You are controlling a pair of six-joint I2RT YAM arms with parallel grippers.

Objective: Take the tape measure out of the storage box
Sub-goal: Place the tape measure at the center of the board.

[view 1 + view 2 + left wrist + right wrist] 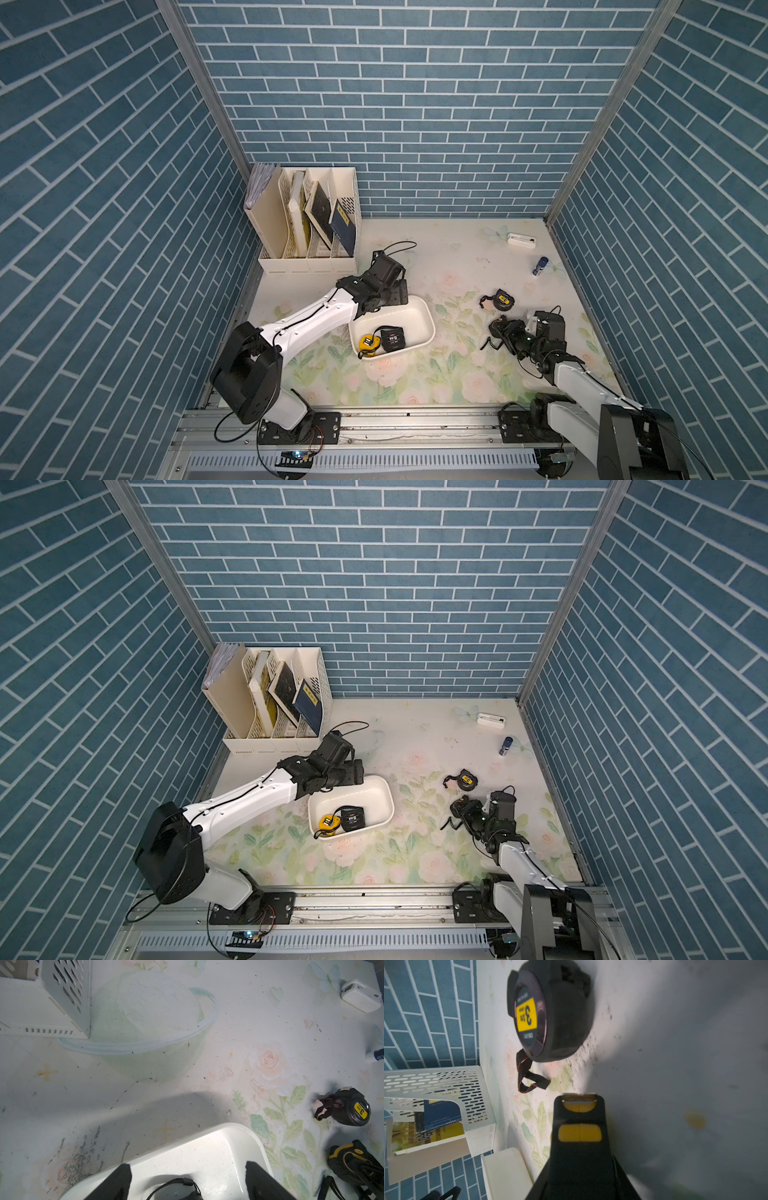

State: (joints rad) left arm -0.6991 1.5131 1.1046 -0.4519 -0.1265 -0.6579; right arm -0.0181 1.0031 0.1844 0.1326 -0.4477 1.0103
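- While the right gripper [505, 330] clamps a black-and-yellow tape measure [579, 1136] outside the storage box [409, 318], to its right, the left gripper [188, 1167] hangs wide open over the box's far long rim.
- The black 5M tape measure [392, 337] and yellow tape measure [368, 343] sit in the box's left end, robot-side of the left fingers.
- Left arm is nearer; my guess is the next reach goes back and down.

Left end effector [188, 1164] wide apart (right end effector [503, 328] partly open around a tape measure)
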